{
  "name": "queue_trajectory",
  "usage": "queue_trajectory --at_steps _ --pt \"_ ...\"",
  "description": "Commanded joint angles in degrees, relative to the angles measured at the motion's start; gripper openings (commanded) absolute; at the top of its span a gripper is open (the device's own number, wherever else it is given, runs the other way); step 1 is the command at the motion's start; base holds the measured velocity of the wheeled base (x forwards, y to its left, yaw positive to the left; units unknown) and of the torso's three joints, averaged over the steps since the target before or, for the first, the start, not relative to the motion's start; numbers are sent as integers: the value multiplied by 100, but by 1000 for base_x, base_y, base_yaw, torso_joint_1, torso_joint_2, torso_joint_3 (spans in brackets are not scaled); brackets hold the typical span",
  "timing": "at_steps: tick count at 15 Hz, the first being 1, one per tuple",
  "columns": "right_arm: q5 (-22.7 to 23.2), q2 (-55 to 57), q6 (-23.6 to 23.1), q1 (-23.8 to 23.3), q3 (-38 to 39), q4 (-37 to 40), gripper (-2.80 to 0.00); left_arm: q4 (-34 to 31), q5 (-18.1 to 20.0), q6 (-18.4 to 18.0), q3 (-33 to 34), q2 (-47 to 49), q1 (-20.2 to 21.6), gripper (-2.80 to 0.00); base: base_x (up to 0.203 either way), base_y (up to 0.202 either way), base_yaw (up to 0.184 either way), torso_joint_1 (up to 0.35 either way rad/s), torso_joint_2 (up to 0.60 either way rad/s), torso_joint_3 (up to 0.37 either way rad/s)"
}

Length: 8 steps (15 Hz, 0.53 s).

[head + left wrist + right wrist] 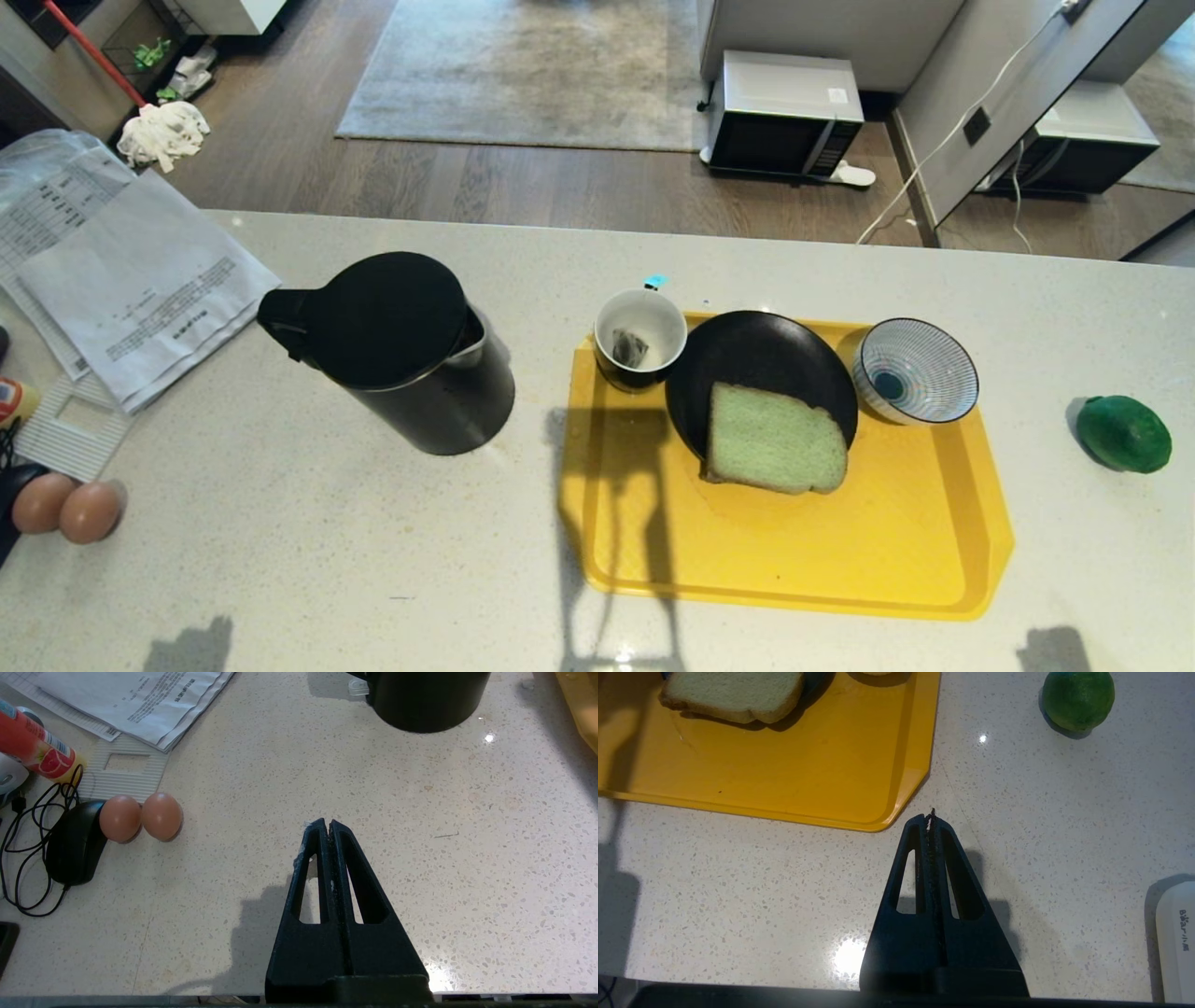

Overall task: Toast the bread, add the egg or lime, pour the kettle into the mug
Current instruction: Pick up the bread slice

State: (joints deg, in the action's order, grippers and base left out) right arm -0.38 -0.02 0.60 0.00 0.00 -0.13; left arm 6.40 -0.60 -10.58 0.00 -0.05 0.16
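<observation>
From the head view we see a pale speckled bench (308,560) with a yellow tray (840,551) on it. On the tray a black plate (761,359) carries the bread (773,441), whose near edge hangs over the plate rim onto the tray. The mug (640,338), with a tea bag inside, stands at the tray's far left corner, touching the plate, and a blue-and-white striped bowl (916,371) stands on the plate's right side. The kettle (397,350) stands left of the tray, lid shut, handle to the left. The lime (1122,434) lies on the bench, right of the tray and apart from it. Two brown eggs (67,507) lie together at the left edge, near some printed papers (140,280). Neither arm appears here. In the left wrist view the left tool (330,826) hangs over bare bench with its fingers pressed together and nothing between them; the two eggs lie touching each other against a black mouse (74,842), and the base of the kettle shows farther away. In the right wrist view the right tool (931,816) also has its fingers together and empty, just beside the near right corner of the tray, with the lime well apart.
</observation>
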Motion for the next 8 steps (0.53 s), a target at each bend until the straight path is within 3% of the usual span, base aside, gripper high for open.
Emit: queue_trajectory --at_steps 1,8 --pt "3 2 -7 0 0 -4 -280 3 -2 -5 97 -13 2 -280 0 0 0 -46 100 46" --pt "3 2 -7 0 0 -4 -280 9 -2 -5 97 -13 2 -280 0 0 0 -60 124 59"
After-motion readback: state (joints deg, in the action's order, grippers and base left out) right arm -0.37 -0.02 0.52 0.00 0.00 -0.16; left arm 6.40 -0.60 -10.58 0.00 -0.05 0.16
